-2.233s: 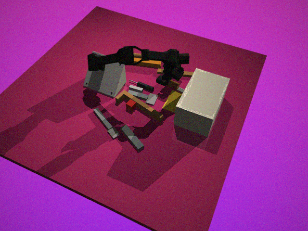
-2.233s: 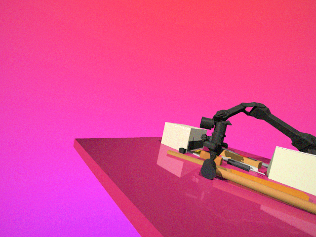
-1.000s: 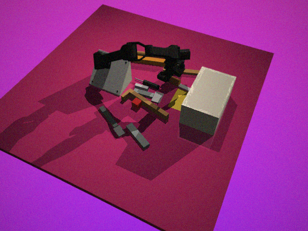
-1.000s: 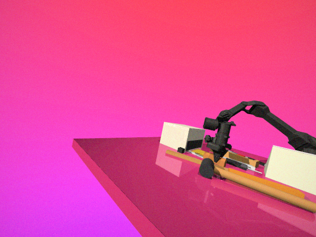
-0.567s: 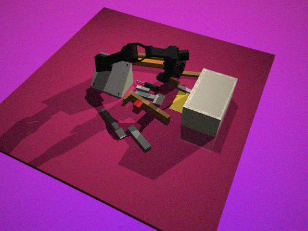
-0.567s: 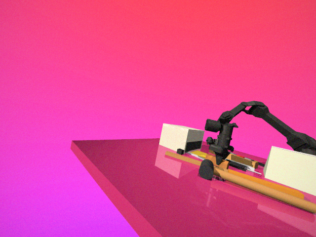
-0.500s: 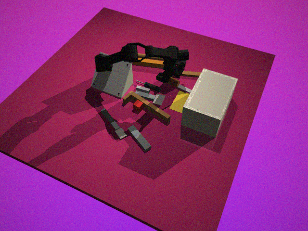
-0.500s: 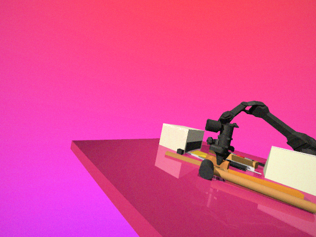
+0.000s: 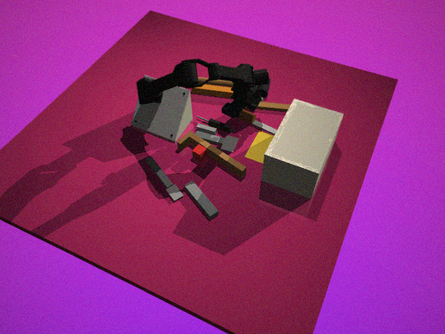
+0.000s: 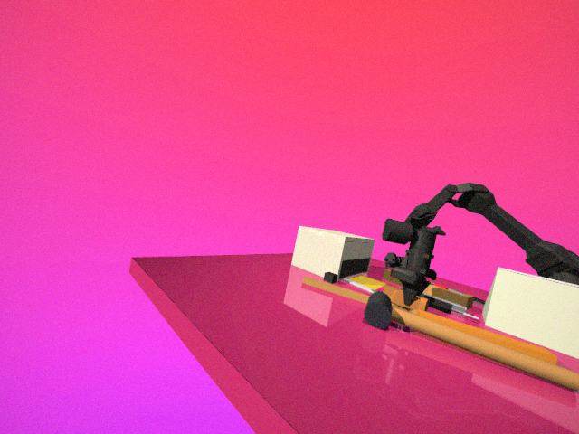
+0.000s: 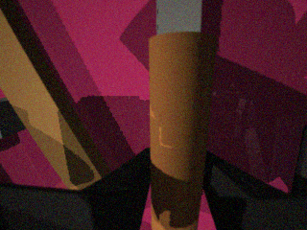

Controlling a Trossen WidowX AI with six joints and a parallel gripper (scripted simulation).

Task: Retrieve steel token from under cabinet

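My gripper (image 9: pixel 241 110) (image 10: pixel 410 301) (image 11: pixel 175 154) is shut on the wooden handle (image 9: pixel 248 115) (image 11: pixel 181 96) of a flat-bladed tool. Its pale metal blade (image 9: pixel 265 126) (image 11: pixel 178 16) points toward the front of the white cabinet (image 9: pixel 305 133) (image 10: pixel 317 250). The cabinet hides the blade's far end in the top view; I cannot tell whether the tip is under it. The yellow marked area (image 9: pixel 258 145) (image 10: pixel 366 281) lies before the cabinet, beside the blade. The steel token cannot be made out in any view.
An angled wooden piece (image 9: pixel 224 156) and a red block (image 9: pixel 199 150) lie nearby, with a dark-handled screwdriver (image 9: pixel 220 124) and several grey pieces. A wooden strip (image 9: pixel 274 106) (image 10: pixel 334 289) lies beyond the tool. A dark-headed wooden rod (image 10: pixel 486 345) lies behind the gripper. A grey wedge (image 9: pixel 165 113) stands under the arm.
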